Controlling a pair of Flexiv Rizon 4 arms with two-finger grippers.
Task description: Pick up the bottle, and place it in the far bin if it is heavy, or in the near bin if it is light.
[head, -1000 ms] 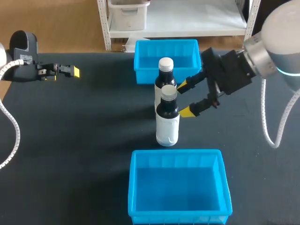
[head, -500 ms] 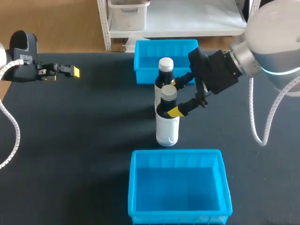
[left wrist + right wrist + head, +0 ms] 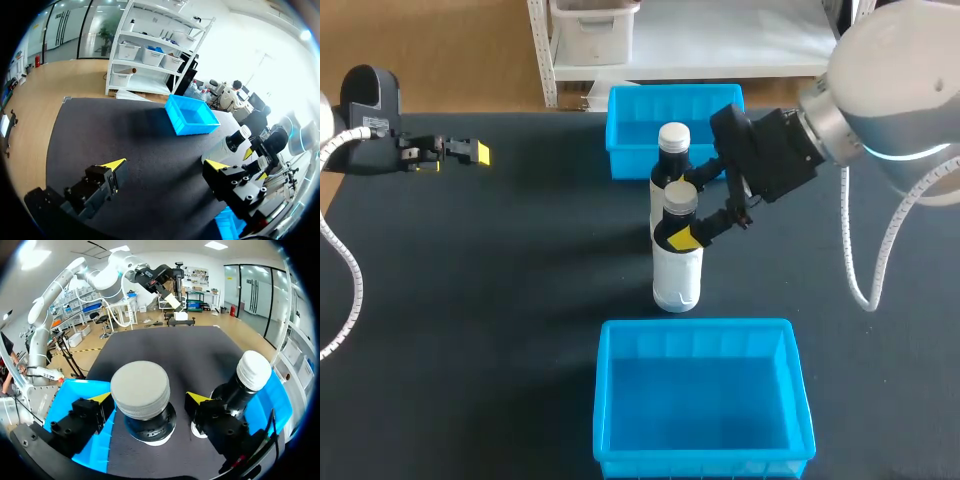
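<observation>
Two bottles stood upright on our black table (image 3: 500, 280), one behind the other, between two open rectangular bins of bright blue plastic. The near bottle (image 3: 677, 262) had a round, ribbed, pale grey cap, a dark shoulder and a smooth white lower body; any print on that white wrap was too small for us to read. The far bottle (image 3: 672, 150), of the same build, stood just behind it, close before the far bin (image 3: 622, 150). Whether the two bottles touched, we could not tell. The near bin (image 3: 605, 400) lay just ahead of the near bottle, on our side.

Our right gripper (image 3: 686, 208) came in from the right and straddled the near bottle's neck, one yellow tip on each side. In the right wrist view the cap sat between the fingers with a gap showing on either side, so the jaws were parted and held nothing.

Our left gripper (image 3: 470, 152) hung over the table's far left part, well apart from the bottles. In its wrist view its jaws stood wide apart and empty.
</observation>
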